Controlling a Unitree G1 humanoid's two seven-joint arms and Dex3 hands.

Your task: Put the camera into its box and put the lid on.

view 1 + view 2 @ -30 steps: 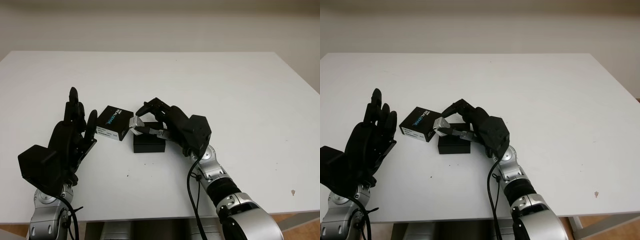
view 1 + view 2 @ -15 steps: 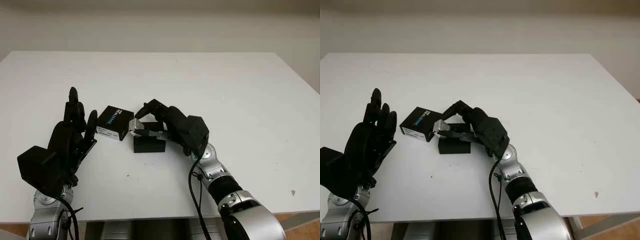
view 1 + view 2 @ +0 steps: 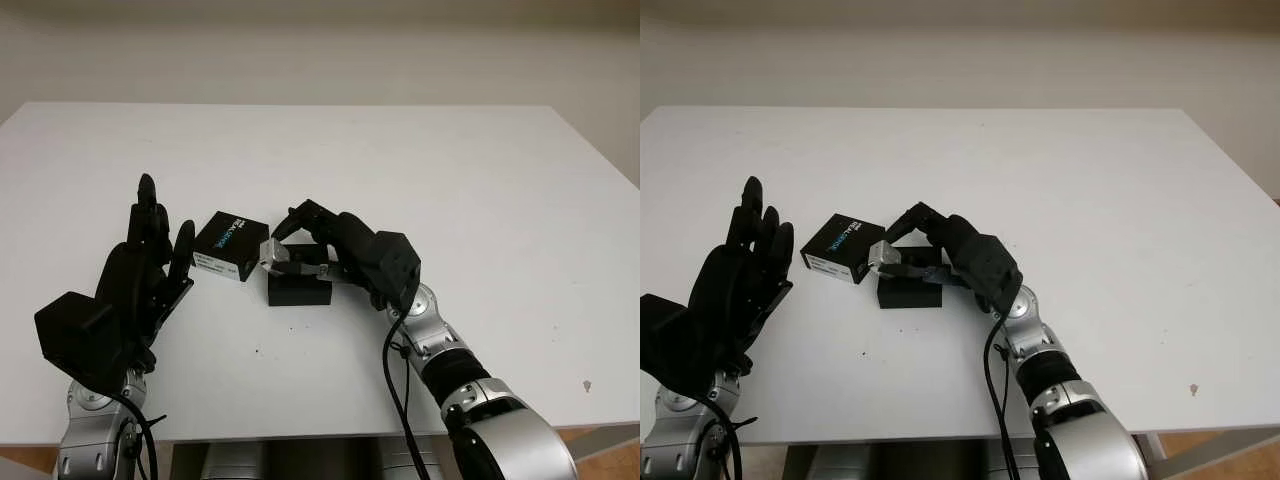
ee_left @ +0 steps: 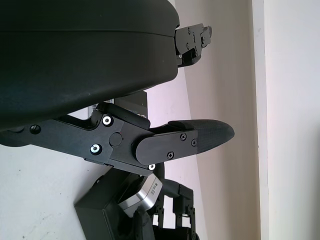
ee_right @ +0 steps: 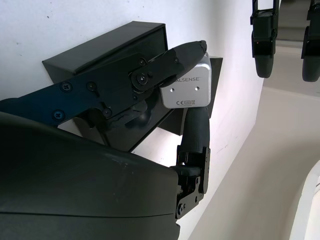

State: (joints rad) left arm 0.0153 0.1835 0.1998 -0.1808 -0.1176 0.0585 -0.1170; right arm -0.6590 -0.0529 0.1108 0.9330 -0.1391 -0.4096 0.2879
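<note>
Just above the open black cardboard box (image 3: 298, 288), the small silver metal camera (image 3: 274, 250) is pinched lengthwise by the closed right hand (image 3: 345, 250), the open left hand (image 3: 140, 270) held aside.

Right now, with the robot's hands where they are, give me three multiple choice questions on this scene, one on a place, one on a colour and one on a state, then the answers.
1. Where is the silver camera?
A. held above the open black box
B. lying at the table's far edge
C. in the left hand

2. What colour is the lid with the printed label?
A. white
B. black
C. red

3. What is the left hand doing?
A. gripping the lid
B. open, raised beside the lid, holding nothing
C. pressing on the box

Answers:
1 A: the right hand pinches the camera over the box.
2 B: the lid is black with a pale label, lying on the white table.
3 B: no object is in its fingers.
</note>
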